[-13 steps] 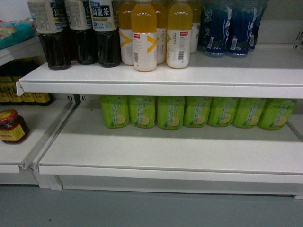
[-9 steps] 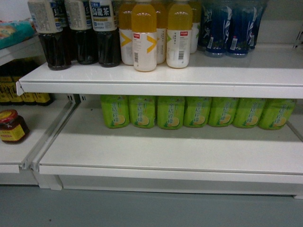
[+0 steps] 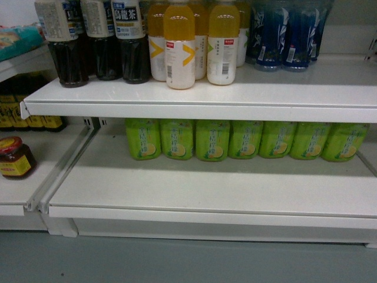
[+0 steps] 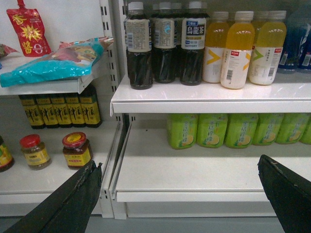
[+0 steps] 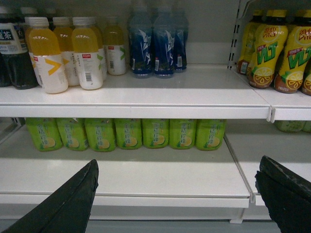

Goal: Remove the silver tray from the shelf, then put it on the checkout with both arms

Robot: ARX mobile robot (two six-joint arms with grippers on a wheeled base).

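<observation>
Shelf (image 3: 200, 188) shows in every view; only wrist views show claws (image 4: 180, 194) (image 5: 177, 194) agape

A: What lettering can be read?

B: "乌龙茶" is printed on the label of a dark tea bottle (image 4: 193, 46). "VLT" is shown in green letters on the yellow-capped bottles (image 5: 265, 48).

A: Anything else?

B: Other labels are too blurred to be read.

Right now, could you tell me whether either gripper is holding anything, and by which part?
Nothing is held: the left gripper and right gripper are both open and empty before the shelf.
</observation>
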